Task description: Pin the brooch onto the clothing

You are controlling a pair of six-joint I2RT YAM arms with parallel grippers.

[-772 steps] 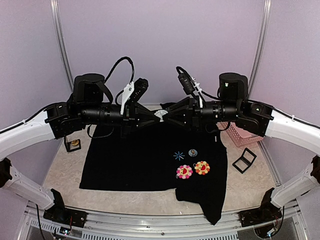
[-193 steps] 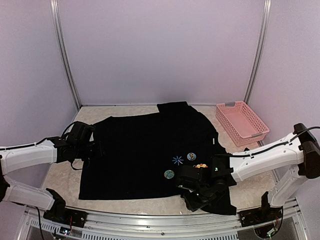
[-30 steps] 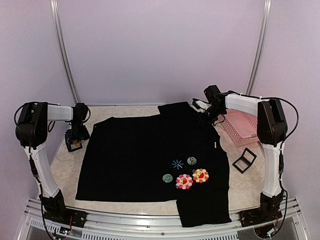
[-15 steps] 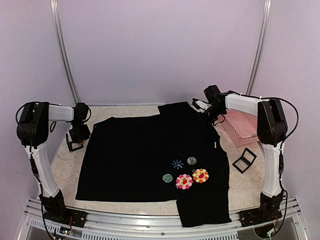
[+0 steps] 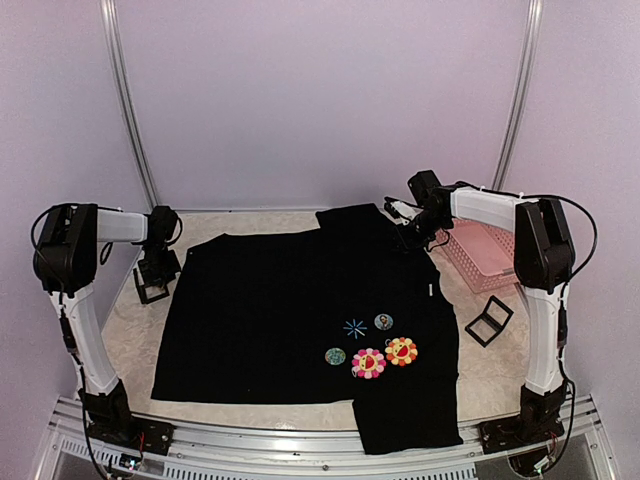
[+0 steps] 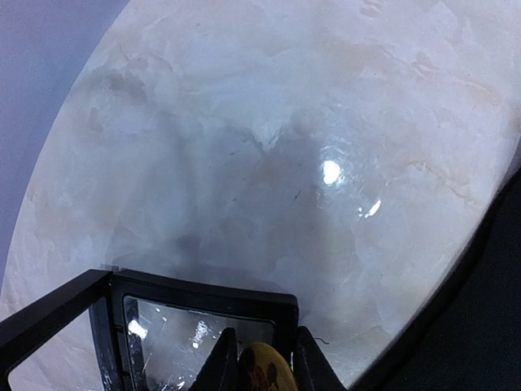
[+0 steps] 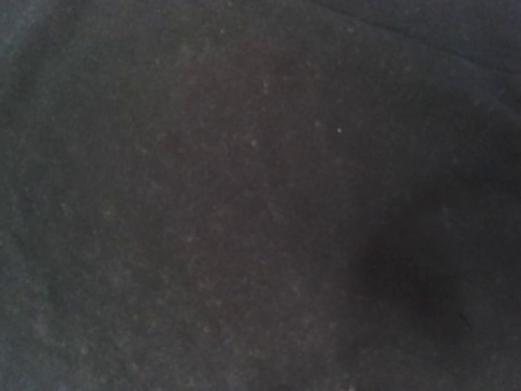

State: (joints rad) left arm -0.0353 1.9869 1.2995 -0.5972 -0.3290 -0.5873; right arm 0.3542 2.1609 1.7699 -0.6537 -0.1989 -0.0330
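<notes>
The black shirt point(image 5: 290, 310) lies flat on the table, with a light-blue star mark point(image 5: 354, 328), a pink flower badge point(image 5: 368, 362), an orange flower badge point(image 5: 401, 351) and two small round badges. My left gripper point(image 5: 157, 268) is down at a small black display box point(image 5: 150, 289) left of the shirt. In the left wrist view its fingers point(image 6: 225, 365) close round a yellow round brooch point(image 6: 265, 375) over the box's clear window point(image 6: 179, 342). My right gripper point(image 5: 414, 236) rests on the shirt's far right corner. The right wrist view shows only black cloth point(image 7: 244, 204).
A pink basket point(image 5: 484, 245) stands at the back right beside my right arm. An open black box point(image 5: 488, 320) lies right of the shirt. The shirt's edge point(image 6: 496, 326) runs close to the right of the display box. Marble tabletop point(image 6: 285, 122) lies beyond.
My left gripper has come down onto the small black box, hiding the yellow thing in it. The right arm and the shirt have moved too.
</notes>
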